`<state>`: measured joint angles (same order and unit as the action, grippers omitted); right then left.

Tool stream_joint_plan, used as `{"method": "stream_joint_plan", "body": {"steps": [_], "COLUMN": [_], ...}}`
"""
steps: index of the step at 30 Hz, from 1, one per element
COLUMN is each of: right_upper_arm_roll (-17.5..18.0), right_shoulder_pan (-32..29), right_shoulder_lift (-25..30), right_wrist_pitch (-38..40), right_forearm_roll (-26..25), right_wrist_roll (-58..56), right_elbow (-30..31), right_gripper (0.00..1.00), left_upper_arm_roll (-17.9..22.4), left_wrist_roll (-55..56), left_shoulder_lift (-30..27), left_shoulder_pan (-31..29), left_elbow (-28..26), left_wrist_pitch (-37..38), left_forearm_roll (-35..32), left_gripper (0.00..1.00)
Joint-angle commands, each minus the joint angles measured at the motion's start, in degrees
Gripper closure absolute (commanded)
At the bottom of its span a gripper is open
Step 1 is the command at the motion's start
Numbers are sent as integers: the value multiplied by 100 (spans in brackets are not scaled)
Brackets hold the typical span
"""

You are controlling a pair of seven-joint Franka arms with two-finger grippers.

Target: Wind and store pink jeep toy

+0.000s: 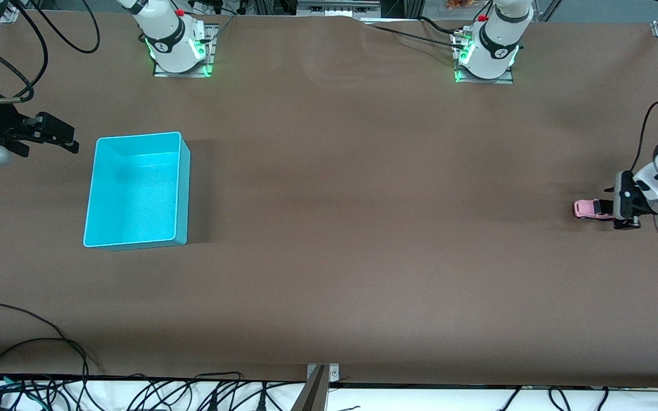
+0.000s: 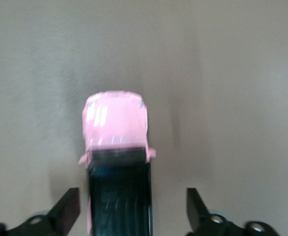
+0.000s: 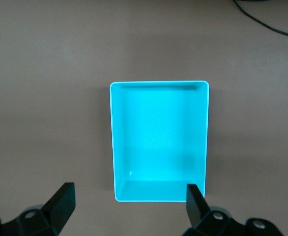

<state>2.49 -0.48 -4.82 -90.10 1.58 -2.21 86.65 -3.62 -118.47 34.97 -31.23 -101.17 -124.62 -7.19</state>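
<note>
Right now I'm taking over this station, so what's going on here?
The left hand sits low at the left arm's end of the table, fingers open on either side of the pink jeep toy, which rests on the table ungripped. The right hand waits open, up beside the cyan bin, which holds nothing.

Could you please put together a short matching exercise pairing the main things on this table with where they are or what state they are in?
Things:
1. pink jeep toy
2. cyan bin
3. left gripper
4. right gripper

Descriptions:
A. open, in the air beside the bin at the right arm's end of the table
B. empty, standing on the table
C. open, with a finger on either side of the toy
D. on the table at the left arm's end, not gripped

Pairs: 1-D, 2-B, 3-C, 4-A
</note>
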Motion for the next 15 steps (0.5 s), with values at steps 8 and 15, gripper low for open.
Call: {"method": "stream_joint_plan", "body": {"steps": [8,15], "right_upper_arm_roll": [-12,-12], "right_shoulder_pan": [-5,-5], "right_shoulder_lift": [-54,-54], "right_wrist_pitch": [142,142], "right_forearm_roll": [53,53], "right_wrist_roll": [10,10], "right_elbow": [-184,-184], "right_gripper": [0,0], "left_upper_arm_roll": [-42,-244], "left_wrist_roll": [517,1229], "left_shoulder_lift": [-614,-764], "left_shoulder_pan": [3,82], "left_elbow": [642,931], "left_wrist_pitch": [1282,1783], "left_forearm_roll": [78,69], "left_gripper": [0,0]}}
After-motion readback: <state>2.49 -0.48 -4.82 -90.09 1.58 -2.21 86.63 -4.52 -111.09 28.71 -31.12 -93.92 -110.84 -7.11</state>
